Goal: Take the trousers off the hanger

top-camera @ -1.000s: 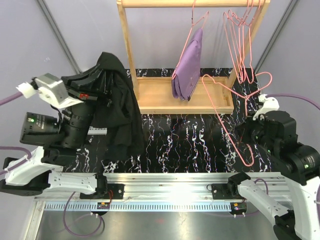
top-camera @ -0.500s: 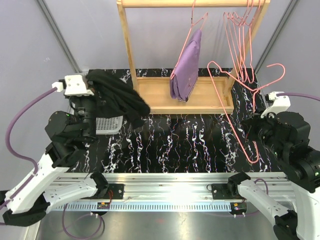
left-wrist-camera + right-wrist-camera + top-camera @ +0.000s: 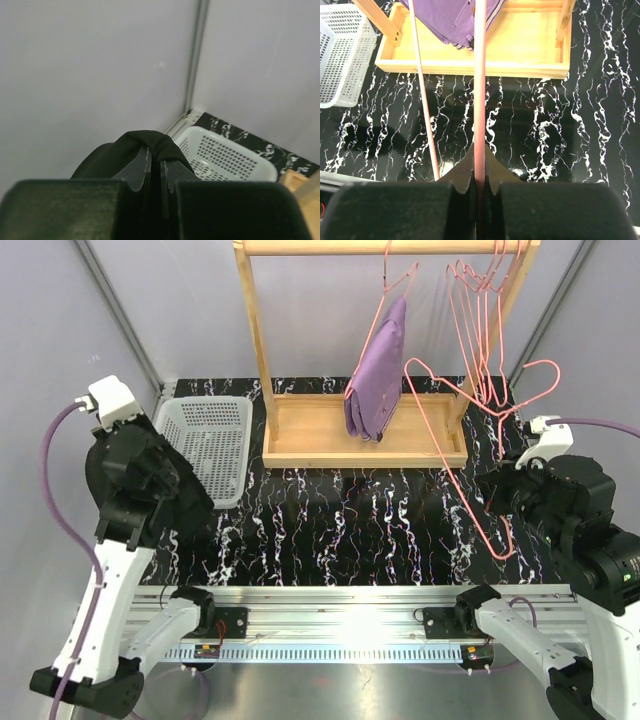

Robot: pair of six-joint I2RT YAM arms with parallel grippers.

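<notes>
The lilac trousers [image 3: 378, 370] hang folded on a pink hanger [image 3: 392, 285] on the wooden rack; they also show in the right wrist view [image 3: 451, 17]. My left gripper [image 3: 155, 152] is shut on a fold of the black trousers [image 3: 105, 160], held up near the left wall beside the basket. In the top view the black cloth [image 3: 188, 508] hangs against the left arm, and the gripper itself is hidden. My right gripper [image 3: 479, 156] is shut on the wire of a bare pink hanger [image 3: 480, 75], held over the table right of the rack [image 3: 470, 470].
A white perforated basket [image 3: 212, 440] stands at the back left, seen also in the left wrist view [image 3: 225, 157]. The wooden rack's base tray [image 3: 300, 435] sits at the back middle. Several bare pink hangers [image 3: 480, 330] hang at its right end. Grey walls close in left and right.
My left arm has swung the black trousers away from over the basket toward the left wall, uncovering the basket. My right gripper has shifted the bare hanger slightly.
</notes>
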